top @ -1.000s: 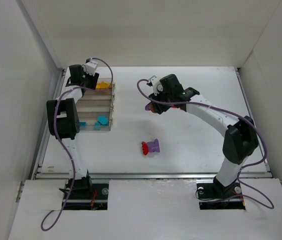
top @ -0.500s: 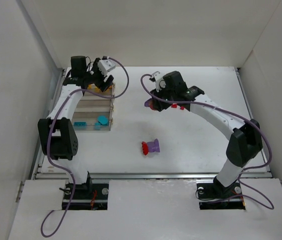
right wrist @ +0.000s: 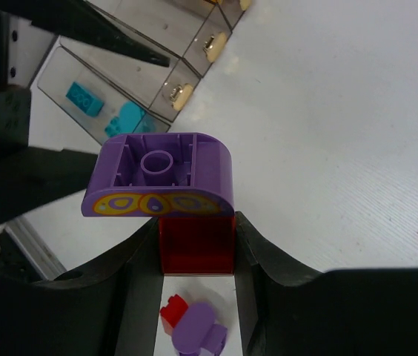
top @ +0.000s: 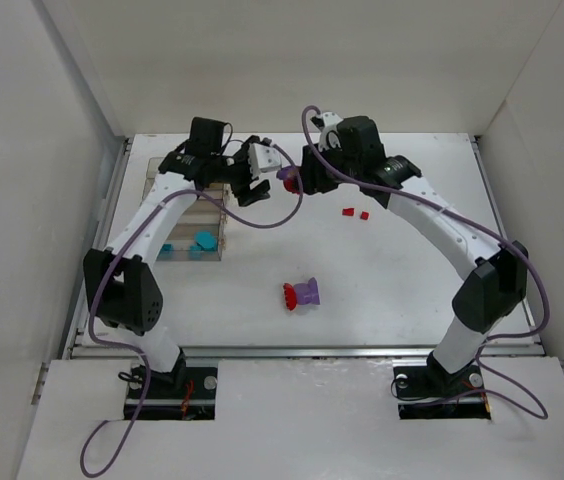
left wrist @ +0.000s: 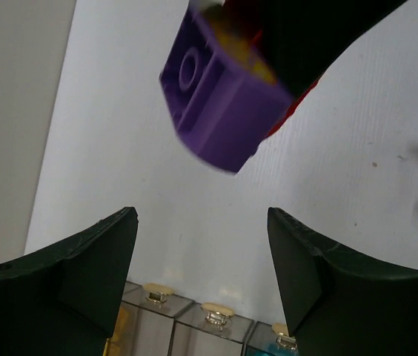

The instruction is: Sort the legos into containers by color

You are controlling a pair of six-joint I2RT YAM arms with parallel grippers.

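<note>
A purple-and-red plastic brick clump (right wrist: 157, 176) is being grasped by the right claw (right wrist: 196, 231), upper centre; the left claw (left wrist: 201, 222) is being held released. Cyan bricks (top: 202, 240) are lying in clear plastic bins (top: 187, 213); red and purple bricks (top: 304, 292) are being left loose.

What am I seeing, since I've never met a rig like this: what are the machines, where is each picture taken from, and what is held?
Two robot arms stand at a white table. One camera looks down on both from above; the other two pictures come from a camera on each wrist. The right gripper pinches a red brick with a purple piece on top. The left gripper is open and empty, close by it. On the table lie two loose red bricks, another red-and-purple clump and the clear containers, with cyan bricks in the nearest compartment.
</note>
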